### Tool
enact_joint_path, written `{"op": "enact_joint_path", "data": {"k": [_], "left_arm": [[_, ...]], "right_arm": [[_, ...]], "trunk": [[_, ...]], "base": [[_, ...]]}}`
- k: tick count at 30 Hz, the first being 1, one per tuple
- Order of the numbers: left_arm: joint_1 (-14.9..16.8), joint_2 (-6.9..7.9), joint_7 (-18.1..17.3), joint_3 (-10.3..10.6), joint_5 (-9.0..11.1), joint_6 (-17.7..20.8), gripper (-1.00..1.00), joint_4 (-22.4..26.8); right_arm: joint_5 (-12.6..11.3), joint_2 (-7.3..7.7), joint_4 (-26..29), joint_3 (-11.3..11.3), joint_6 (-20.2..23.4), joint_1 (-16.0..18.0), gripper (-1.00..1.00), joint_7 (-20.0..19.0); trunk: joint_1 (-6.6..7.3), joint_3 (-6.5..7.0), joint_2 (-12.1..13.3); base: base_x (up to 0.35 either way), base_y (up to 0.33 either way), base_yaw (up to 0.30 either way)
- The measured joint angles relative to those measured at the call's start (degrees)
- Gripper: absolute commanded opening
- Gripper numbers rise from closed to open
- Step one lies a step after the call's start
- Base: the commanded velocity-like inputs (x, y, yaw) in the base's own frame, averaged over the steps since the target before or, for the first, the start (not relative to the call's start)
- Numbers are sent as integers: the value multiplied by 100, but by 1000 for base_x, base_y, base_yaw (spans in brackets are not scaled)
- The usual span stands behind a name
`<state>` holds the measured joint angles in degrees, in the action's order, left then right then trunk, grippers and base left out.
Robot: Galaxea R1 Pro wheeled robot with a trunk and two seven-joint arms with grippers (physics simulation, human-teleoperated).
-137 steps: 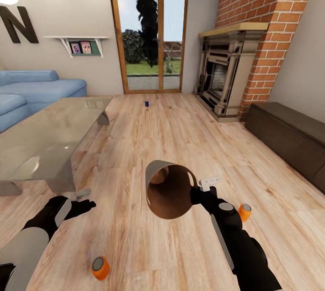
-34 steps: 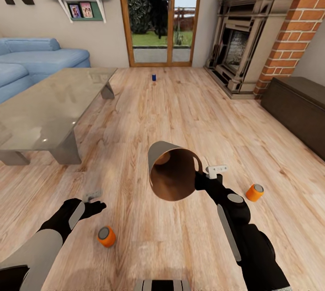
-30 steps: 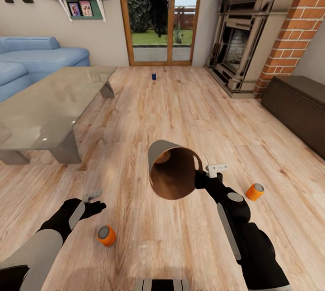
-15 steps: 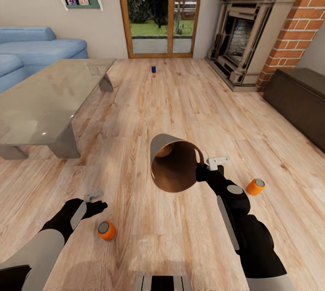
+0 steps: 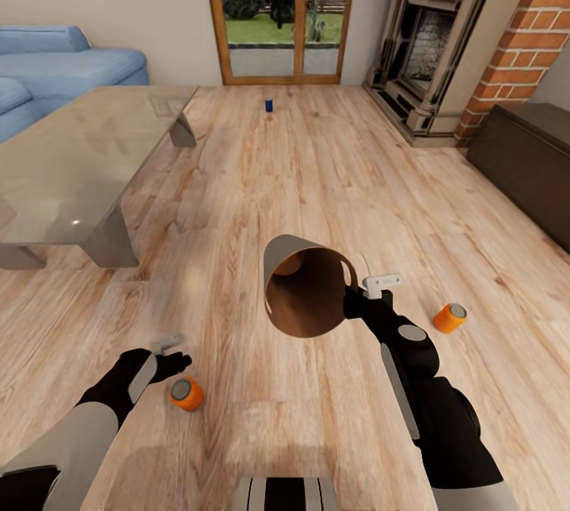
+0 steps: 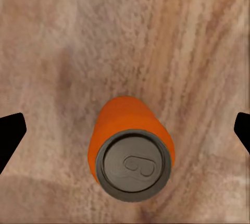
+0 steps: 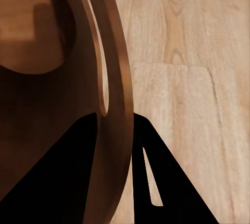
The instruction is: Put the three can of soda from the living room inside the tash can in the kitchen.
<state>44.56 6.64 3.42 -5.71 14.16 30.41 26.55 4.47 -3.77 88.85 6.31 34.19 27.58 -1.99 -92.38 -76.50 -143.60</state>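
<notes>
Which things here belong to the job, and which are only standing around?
Job: orange soda can by the left pincer; orange soda can; blue soda can; trash can in the right pincer.
Not job: coffee table, sofa, fireplace.

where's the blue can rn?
Head view: the blue can stands upright on the wood floor far ahead, just before the glass doors, beyond the coffee table.

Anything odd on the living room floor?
Yes: soda cans stand on the wood floor instead of a table, two orange, one blue far off by the glass doors.
</notes>
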Motion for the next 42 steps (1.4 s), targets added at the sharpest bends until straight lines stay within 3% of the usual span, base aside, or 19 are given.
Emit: {"op": "enact_joint_path", "data": {"k": [9,13,42], "left_arm": [[0,-158,18,127,-2,0,100,0],[0,-239,207,181,-2,0,100,0],[0,-259,300,210,5,0,100,1]], "right_arm": [[1,0,1,0,-1,-4,-100,0],[8,-3,-1,3,-4,-8,-100,1],[19,-12,-7,56,-8,-10,-100,10]], "trunk": [[0,-81,0],[0,-117,0],[-3,-397,-1]], "base": [[0,0,0],[0,0,0],[0,0,0]]}}
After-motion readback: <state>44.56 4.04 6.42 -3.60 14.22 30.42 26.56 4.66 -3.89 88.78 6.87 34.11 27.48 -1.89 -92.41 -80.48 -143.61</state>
